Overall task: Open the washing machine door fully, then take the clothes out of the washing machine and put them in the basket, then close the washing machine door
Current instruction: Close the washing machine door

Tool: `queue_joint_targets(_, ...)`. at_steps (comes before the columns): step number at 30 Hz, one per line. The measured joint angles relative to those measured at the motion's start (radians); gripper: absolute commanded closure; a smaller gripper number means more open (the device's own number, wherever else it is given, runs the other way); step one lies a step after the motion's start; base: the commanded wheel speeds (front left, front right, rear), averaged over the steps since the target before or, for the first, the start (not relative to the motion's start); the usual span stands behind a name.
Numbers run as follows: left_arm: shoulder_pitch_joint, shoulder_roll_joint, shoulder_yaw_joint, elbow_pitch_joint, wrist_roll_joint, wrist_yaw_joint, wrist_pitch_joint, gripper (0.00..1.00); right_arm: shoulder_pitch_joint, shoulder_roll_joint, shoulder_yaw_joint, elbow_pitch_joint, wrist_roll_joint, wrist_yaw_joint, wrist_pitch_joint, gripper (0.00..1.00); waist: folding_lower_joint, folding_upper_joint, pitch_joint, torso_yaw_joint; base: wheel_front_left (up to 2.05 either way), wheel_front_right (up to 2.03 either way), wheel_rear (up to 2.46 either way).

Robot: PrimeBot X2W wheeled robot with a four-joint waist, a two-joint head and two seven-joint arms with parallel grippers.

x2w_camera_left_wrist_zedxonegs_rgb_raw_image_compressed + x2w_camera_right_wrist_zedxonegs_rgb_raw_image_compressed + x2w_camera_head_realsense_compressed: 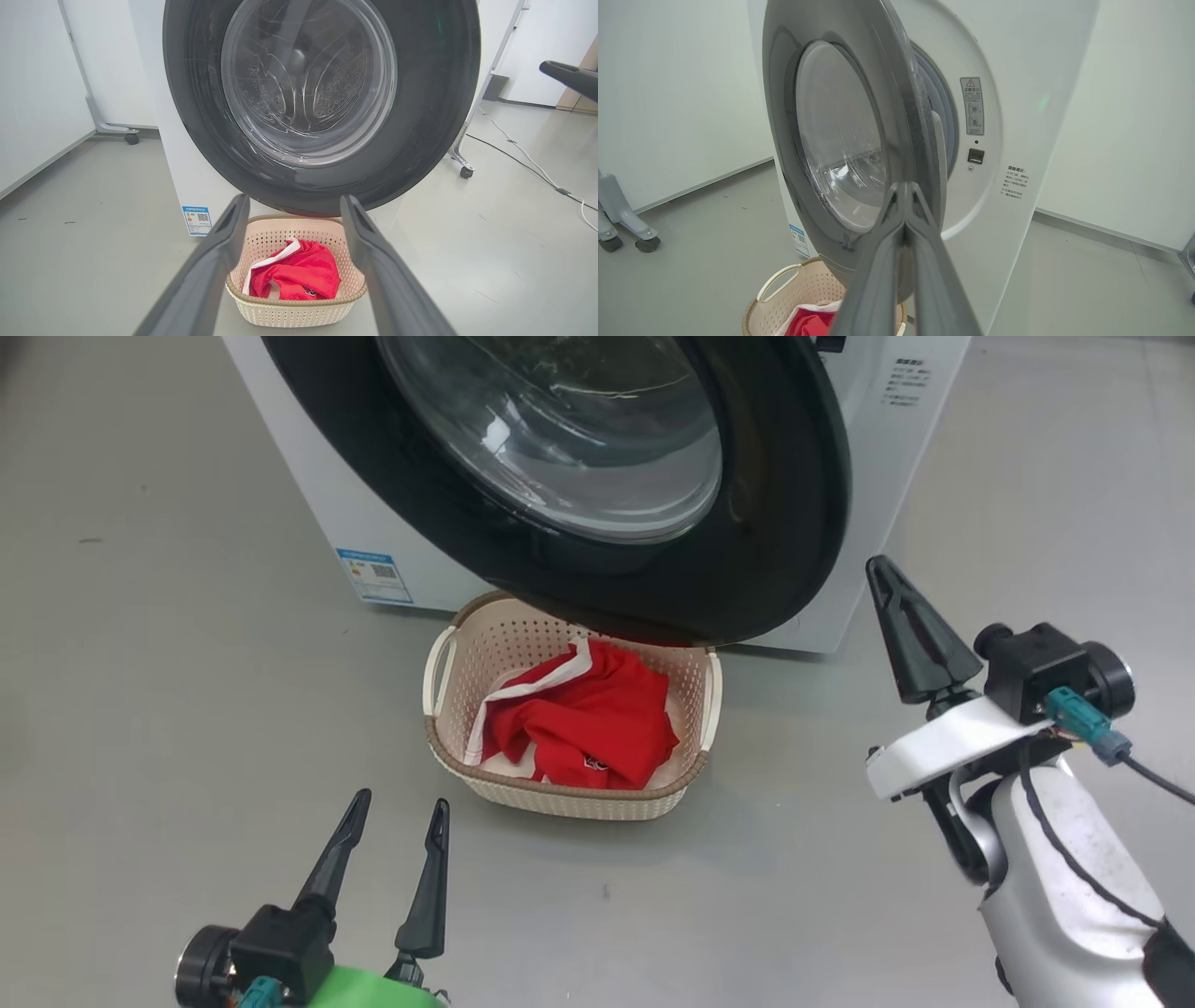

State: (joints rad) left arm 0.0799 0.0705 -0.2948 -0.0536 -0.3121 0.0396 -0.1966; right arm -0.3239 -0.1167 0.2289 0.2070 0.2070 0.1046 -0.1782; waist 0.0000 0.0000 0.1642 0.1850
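My left claw [401, 800] hangs low over the floor [168, 644] with its fingers spread wide and nothing between them, pointing toward the basket [560, 800]. The basket stands on the floor just in front of the washing machine [896, 476], and the clothes [597, 719] lie bundled inside it, red with a white stripe showing. So the unloading looks done to me, and closing is what remains.

The washing machine door [784, 523] stands ajar. From my right wrist I see a gap between its dark rim and the white front, and its lower edge hangs above the basket's back rim. My right claw [882, 581] is further right, fingers pressed together and gripping nothing, raised near the door's free edge but apart from it.

My worry is the push. The rim is glossy and curved, so a narrow tip may slide off it and strike the glass or the cabinet. If I push too softly, I judge the latch may not catch. The door's bottom could also brush the basket if the basket sits in its sweep, though I cannot tell the clearance.
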Motion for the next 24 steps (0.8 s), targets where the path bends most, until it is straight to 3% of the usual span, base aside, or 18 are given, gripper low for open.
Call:
queue_joint_targets(15, -0.090, -0.017, -0.041, 0.044, -0.003, -0.011, -0.026, 0.00, -0.194, -0.072, -0.039, 0.067, -0.006, 0.008, 0.037, 1.00, 0.0000, 0.0000, 0.116, 0.146, 0.00, 0.00, 0.00)
queue_joint_targets(24, -0.112, -0.021, -0.059, 0.072, -0.003, -0.017, -0.035, 0.00, -0.230, -0.080, -0.062, 0.118, 0.009, 0.009, 0.026, 1.00, 0.0000, 0.0000, 0.148, 0.210, 0.00, 0.00, 0.00)
